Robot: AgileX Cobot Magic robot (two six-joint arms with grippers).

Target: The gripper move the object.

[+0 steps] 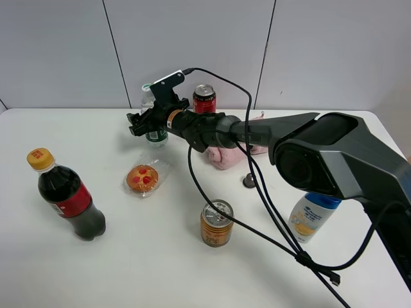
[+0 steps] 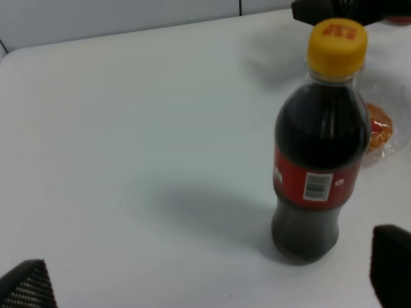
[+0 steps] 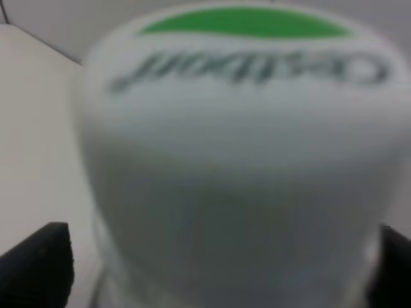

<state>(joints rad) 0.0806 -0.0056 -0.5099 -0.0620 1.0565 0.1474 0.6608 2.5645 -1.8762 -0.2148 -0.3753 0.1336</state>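
The small clear water bottle (image 1: 148,101) with a green label stands upright at the back of the white table. My right gripper (image 1: 153,120) reaches across from the right and straddles it at mid height. In the right wrist view the bottle (image 3: 237,160) fills the frame, blurred and very close, between the two black fingers (image 3: 38,263) of the right gripper (image 3: 225,266). The jaws stand wide, with a small gap beside one finger. My left gripper (image 2: 209,285) is open and empty, well above the table near the cola bottle. The left arm is out of the high view.
A dark cola bottle (image 1: 64,196) with a yellow cap stands front left, also in the left wrist view (image 2: 319,160). A wrapped pastry (image 1: 143,178), red can (image 1: 204,98), pink plush (image 1: 231,153), orange can (image 1: 217,223) and shampoo bottle (image 1: 311,215) stand around. Black cables (image 1: 270,205) trail across the table.
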